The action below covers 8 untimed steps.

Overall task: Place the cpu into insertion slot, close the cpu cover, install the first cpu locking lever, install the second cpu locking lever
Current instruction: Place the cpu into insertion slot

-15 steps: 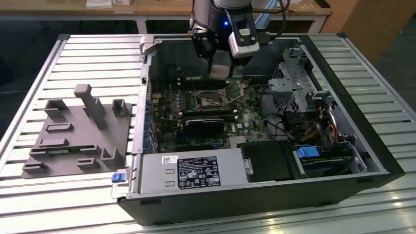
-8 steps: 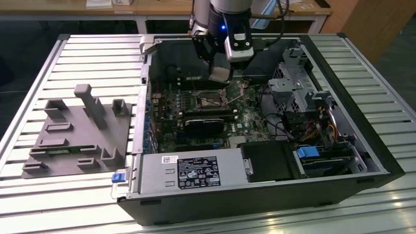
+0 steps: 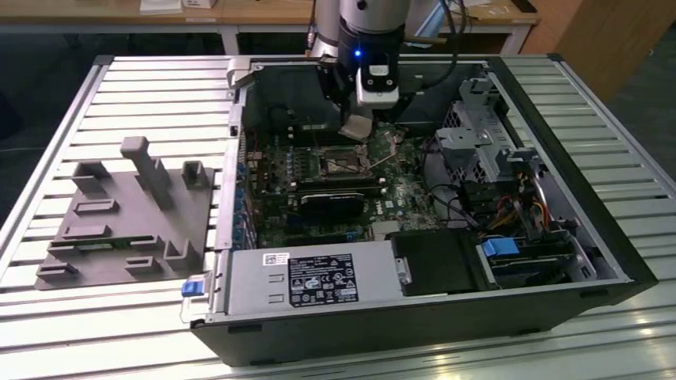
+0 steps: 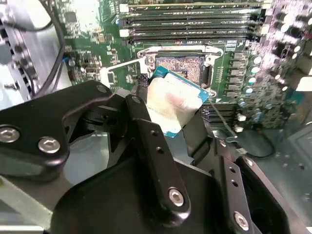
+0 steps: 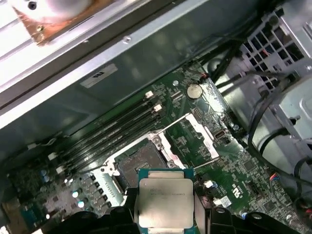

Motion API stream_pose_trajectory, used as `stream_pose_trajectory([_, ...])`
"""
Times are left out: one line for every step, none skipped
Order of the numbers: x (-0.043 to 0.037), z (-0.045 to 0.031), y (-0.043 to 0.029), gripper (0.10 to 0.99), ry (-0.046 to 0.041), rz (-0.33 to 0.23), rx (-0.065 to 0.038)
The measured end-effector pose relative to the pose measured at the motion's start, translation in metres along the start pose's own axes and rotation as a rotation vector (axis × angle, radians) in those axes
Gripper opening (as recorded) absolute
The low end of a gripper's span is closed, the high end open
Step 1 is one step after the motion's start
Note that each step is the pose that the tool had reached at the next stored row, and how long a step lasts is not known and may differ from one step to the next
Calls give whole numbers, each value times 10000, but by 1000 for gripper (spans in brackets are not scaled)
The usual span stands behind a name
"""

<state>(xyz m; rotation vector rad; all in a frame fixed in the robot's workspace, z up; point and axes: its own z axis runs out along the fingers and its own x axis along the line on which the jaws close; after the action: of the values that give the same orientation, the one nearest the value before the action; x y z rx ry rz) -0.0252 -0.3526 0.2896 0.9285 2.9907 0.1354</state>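
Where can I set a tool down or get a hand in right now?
Free: bare table slats around the grey fixture at the exterior view's left, and slats past the case at its right. Crowded: inside the case, cables beside the drive cage, gripper holding the cpu by the insertion slot.

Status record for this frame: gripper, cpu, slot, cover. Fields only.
gripper: jaws shut on the cpu
cpu: held off the board close to the insertion slot, not seated
insertion slot: empty, dark centre exposed
cpu cover: swung open, off the slot
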Motion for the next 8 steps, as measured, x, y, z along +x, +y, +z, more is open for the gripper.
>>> stream_pose_trajectory([0,16,-1,537,-15,180,-3])
stream_pose_trajectory([0,32,-3,537,-31,358,-6])
stream_pose_trajectory([-1,49,-4,537,-47,539,-9])
stream_pose_trajectory([-1,65,-5,537,-63,716,-12])
stream_pose_trajectory([-1,81,-6,537,-79,897,-13])
stream_pose_trajectory([-2,100,-8,537,-96,1091,-16])
stream_pose_trajectory([-2,118,-9,537,-112,1271,-19])
stream_pose_trajectory([-2,133,-11,537,-128,1450,-20])
